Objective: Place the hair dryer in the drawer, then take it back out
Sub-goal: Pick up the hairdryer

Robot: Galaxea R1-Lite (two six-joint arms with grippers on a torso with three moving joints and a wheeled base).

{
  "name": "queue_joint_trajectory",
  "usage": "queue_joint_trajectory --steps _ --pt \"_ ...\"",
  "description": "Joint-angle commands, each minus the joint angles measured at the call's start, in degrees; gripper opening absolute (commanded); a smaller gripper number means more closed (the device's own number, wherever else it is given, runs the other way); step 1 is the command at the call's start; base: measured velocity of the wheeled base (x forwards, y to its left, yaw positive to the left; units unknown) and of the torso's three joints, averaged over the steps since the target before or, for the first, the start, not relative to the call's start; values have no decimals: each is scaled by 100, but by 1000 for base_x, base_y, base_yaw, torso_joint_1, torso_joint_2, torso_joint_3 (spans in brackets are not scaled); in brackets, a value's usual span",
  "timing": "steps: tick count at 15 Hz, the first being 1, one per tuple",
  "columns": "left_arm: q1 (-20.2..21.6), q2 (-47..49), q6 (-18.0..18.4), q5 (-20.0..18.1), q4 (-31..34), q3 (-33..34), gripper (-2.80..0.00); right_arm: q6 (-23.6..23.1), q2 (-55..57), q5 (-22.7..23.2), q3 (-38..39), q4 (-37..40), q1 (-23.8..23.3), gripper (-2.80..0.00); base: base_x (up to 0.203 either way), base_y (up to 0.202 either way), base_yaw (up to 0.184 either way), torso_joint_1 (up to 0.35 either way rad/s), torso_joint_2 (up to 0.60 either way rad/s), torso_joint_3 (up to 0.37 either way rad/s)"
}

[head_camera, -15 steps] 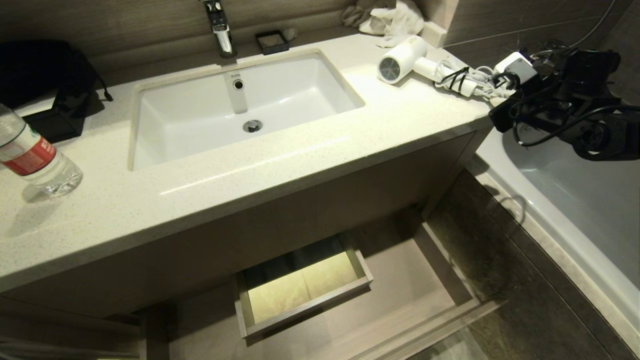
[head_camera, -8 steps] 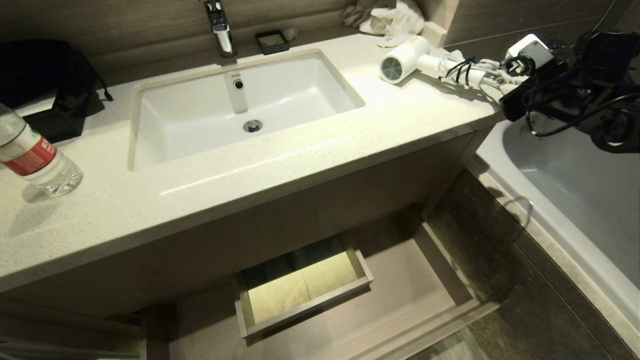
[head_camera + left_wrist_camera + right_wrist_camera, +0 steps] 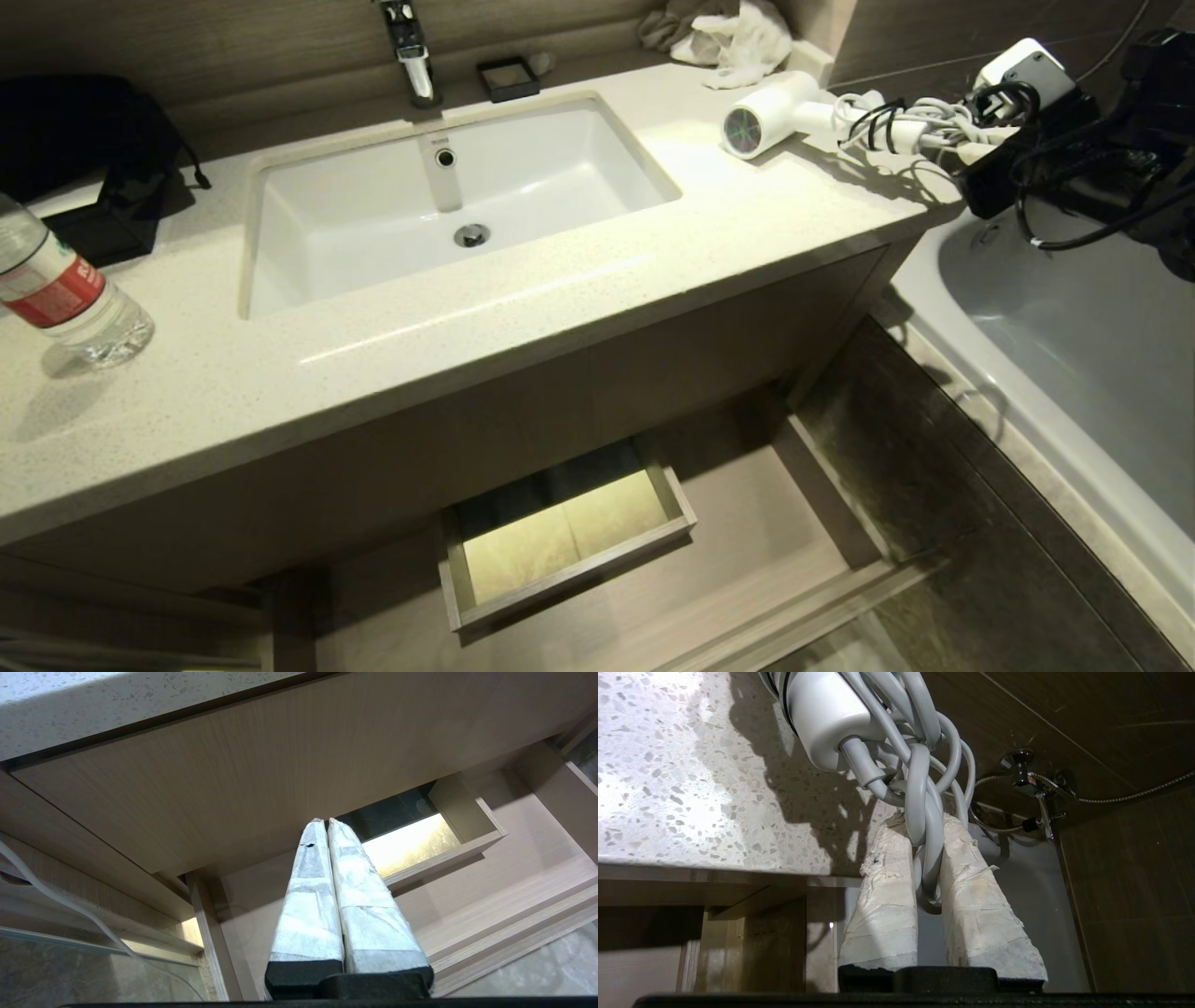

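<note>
The white hair dryer point(image 3: 767, 114) rests on the right end of the counter point(image 3: 560, 308), its round grey grilled end facing the sink. Its bundled white cord point(image 3: 910, 126) runs right into my right gripper point(image 3: 976, 159), which is shut on the cord loops at the counter's right edge. In the right wrist view the cord point(image 3: 924, 793) passes between the taped fingers point(image 3: 887, 877) of the right gripper point(image 3: 924, 823), with the dryer's handle end point(image 3: 826, 718) above. The drawer point(image 3: 803, 597) stands pulled out below, empty, with its boxed cutout point(image 3: 560, 532). My left gripper point(image 3: 325, 822) is shut and empty before the cabinet front.
A white sink point(image 3: 448, 201) with a faucet point(image 3: 411, 51) fills the counter's middle. A water bottle point(image 3: 65, 294) and a black bag point(image 3: 89, 140) stand at left. A white cloth point(image 3: 738, 37) lies behind the dryer. The bathtub point(image 3: 1074, 373) lies at right.
My right gripper has risen and moved right and farther back with the cord, pulling the hair dryer a little to the right along the counter. The left arm has stayed still.
</note>
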Motion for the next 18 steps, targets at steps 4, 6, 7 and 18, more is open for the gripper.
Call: queue_joint_trajectory --steps 4,6,7,18 --pt "0 0 -2 2 -1 0 -280 1 -275 12 481 149 62 -280 0 0 0 0 0 0" --pt "0 0 -2 2 -1 0 -280 1 -318 3 544 153 73 -280 0 0 0 0 0 0" --pt "0 0 -2 2 -1 0 -280 8 -330 -5 607 179 100 -280 0 0 0 0 0 0" --pt "0 0 -2 2 -1 0 -280 -8 -415 17 1101 617 100 0 0 0 0 0 0 0"
